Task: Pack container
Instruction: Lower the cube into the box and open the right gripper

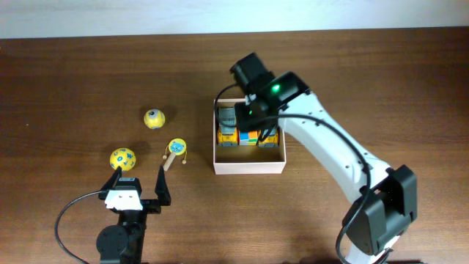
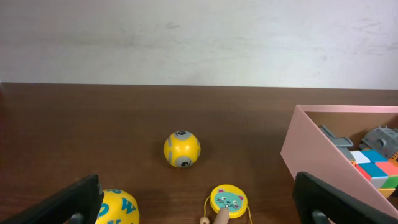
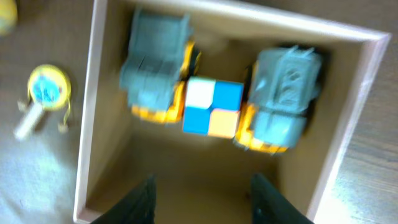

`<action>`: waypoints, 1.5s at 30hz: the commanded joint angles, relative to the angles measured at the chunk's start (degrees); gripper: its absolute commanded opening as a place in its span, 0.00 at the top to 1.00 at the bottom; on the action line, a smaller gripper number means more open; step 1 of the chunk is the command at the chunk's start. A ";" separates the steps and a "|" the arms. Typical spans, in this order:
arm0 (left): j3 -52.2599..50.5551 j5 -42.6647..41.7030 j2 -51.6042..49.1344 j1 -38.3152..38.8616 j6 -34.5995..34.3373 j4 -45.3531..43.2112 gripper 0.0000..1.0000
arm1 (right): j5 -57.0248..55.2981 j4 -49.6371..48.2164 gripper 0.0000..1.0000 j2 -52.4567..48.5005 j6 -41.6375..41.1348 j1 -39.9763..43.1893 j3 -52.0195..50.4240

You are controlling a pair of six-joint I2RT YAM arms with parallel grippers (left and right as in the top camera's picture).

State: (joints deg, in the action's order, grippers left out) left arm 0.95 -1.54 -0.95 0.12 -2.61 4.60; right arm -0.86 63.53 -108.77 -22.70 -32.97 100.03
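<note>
The container (image 1: 249, 167) is a square white-walled box with a tan inside, at mid table. Inside it, two grey-and-yellow toy trucks (image 3: 158, 68) (image 3: 283, 99) flank a coloured cube (image 3: 213, 107). My right gripper (image 3: 205, 202) hangs over the box's bare near half, partly open, with nothing between its fingers; the overhead view shows it (image 1: 251, 123) above the box. My left gripper (image 1: 139, 182) is wide open near the table's front left. Just beyond its fingers (image 2: 68, 205) lie a lettered yellow ball (image 2: 118, 208) and a cat-faced drum rattle (image 2: 229, 200), untouched.
A yellow ball with an eye (image 1: 154, 118) lies left of the box, beyond the lettered ball (image 1: 122, 158) and the rattle (image 1: 176, 149). The box's pink-white wall (image 2: 311, 155) stands at the right of the left wrist view. The right wrist view is blurred.
</note>
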 commanded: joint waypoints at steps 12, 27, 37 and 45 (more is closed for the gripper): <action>-0.42 -0.81 -0.07 -0.28 0.90 -0.07 0.01 | 0.24 -7.98 0.74 -0.37 -0.31 -3.52 -14.97; -0.42 -0.81 -0.07 -0.28 0.90 -0.07 0.01 | 0.20 -15.91 0.83 -0.37 -0.11 -3.39 -19.54; -0.42 -0.81 -0.07 -0.28 0.90 -0.07 0.01 | 0.15 -19.08 0.86 -1.07 -0.09 -3.39 -21.03; -0.42 -0.81 -0.07 -0.28 0.90 -0.07 0.01 | -1.42 -20.55 0.86 -3.37 -0.09 -3.32 -21.07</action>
State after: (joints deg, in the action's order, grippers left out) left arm 0.95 -1.54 -0.95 0.12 -2.61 4.60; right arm -0.60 43.18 -110.63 -22.52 -36.62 79.59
